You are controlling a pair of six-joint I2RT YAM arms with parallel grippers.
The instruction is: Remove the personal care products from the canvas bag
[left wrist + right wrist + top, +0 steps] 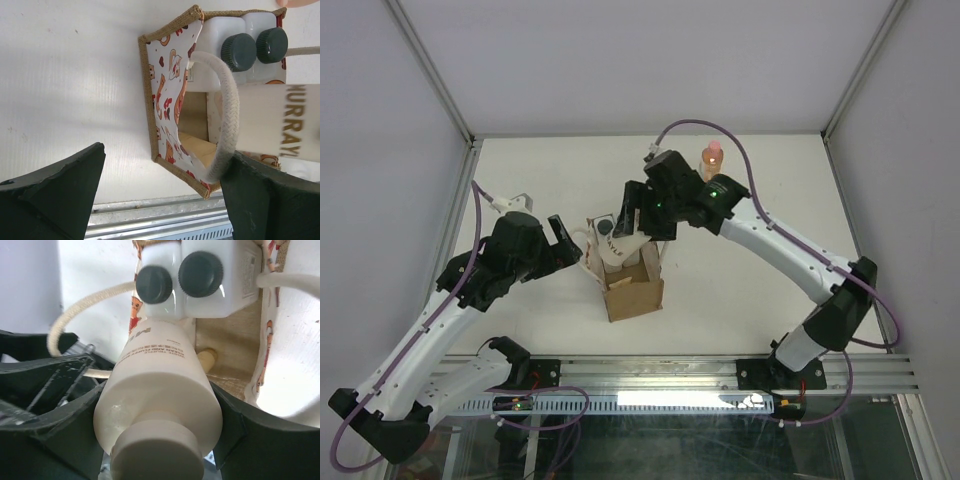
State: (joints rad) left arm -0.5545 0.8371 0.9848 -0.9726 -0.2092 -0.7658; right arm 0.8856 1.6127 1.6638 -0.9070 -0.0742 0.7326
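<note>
The canvas bag (635,292) stands open on the table between the arms. My right gripper (632,222) is shut on the stout cream bottle (160,385), gripping it near its cap and holding it tilted over the bag. The bottle also shows in the left wrist view (280,127). The two white bottles with dark grey caps (200,280) sit side by side inside the bag, also seen in the left wrist view (239,51). The slim orange bottle (711,158) stands on the table at the back. My left gripper (162,200) is open beside the bag, with the bag's white loop handle (225,120) against one finger.
Metal frame posts (475,140) stand at the table's back corners, with grey walls on the left and right. The aluminium rail (650,375) carrying the arm bases runs along the near edge. A small white bracket (517,199) is fixed to the left arm's wrist.
</note>
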